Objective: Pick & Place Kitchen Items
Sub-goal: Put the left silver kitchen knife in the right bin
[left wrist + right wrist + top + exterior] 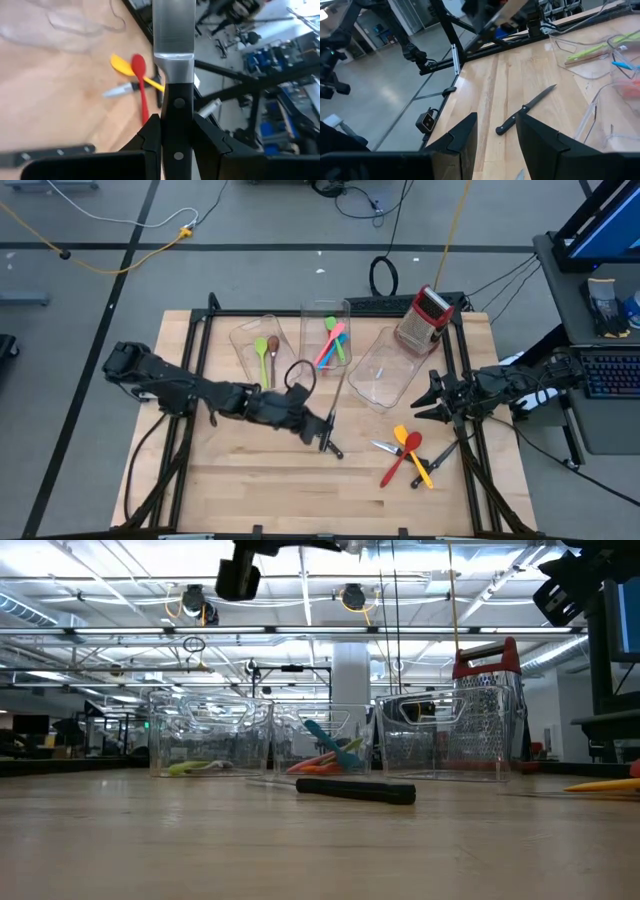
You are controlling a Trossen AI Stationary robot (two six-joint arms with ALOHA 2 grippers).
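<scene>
- Clamping a black-handled knife (174,95) by its riveted handle, the left gripper (175,137) sits near the centre of the high view; in the left wrist view the steel blade runs out of the frame's top edge, so its tip is cut off.
- From above, that held knife is hard to pick out against the dark left gripper (318,425).
- A second knife (524,111) lies flat on the worktop (250,480) just below and right of the left gripper in the high view; in the low view only its dark handle (355,790) shows, at frame centre.
- A red spoon (398,460), a yellow spoon (412,452) and a small steel knife (386,447) lie crossed in a heap at the lower right of the high view; what else is under them is unclear.
- Three clear bins stand across the upper middle of the high view: the left bin (250,345) holds a green spoon (262,352) and a brown spoon (273,348); the middle bin (325,310) holds green, pink and blue utensils (333,343), overlapping and hard to separate; the right bin (385,370) looks bare.
- A red-topped grater (424,318) stands at the upper right corner of the worktop.
- The right gripper (432,398) waits at the worktop's right edge, fingers (465,137) apart and holding nothing.
</scene>
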